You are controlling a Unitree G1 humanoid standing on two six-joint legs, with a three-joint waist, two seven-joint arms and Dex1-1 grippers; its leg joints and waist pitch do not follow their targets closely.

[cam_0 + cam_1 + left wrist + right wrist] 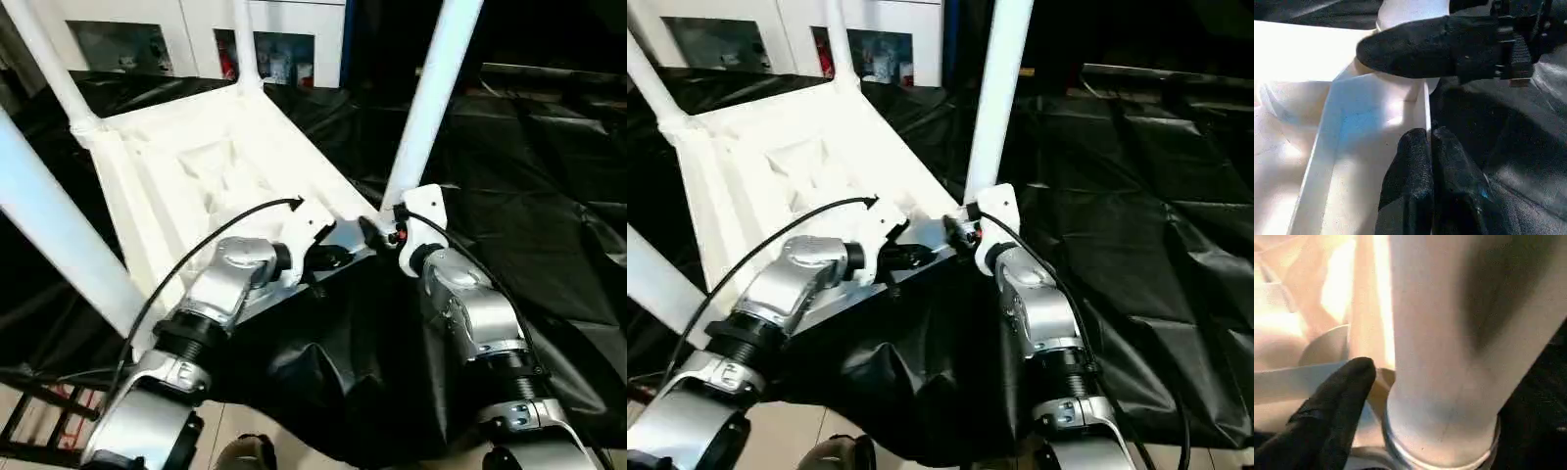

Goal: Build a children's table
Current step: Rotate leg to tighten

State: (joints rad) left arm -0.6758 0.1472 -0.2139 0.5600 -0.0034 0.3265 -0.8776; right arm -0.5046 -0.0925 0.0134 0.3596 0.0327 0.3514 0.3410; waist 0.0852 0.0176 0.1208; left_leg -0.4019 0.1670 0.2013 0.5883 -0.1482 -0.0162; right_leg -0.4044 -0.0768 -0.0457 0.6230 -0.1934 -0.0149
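Nearest the camera, two silver forearms reach forward over the near edge of the table [549,225], which is draped in wrinkled black cloth. On it lies the white plastic tabletop [196,166], upside down with its ribbed underside facing up, and four white legs rise out of its corner sockets.

The left gripper [1431,147] has its two black fingers closed on the thin near rim of the tabletop, close to the near right corner socket, where the white rim meets the black cloth.

The right gripper [377,235] is at the base of the near right leg [431,98], just beside the left gripper. In the right wrist view one black finger [1334,406] lies beside the foot of that leg, where the tube enters its round socket, and in the left wrist view a black finger crosses in front of the same socket. This gripper is opening, its fingers standing apart and not clamped on the leg.

The near left leg [59,245] stands at the near left corner of the tabletop. At the far corners rise the far left leg [49,59] and the far right leg [245,44]. Beyond the table's far edge stand white cabinets [294,29].
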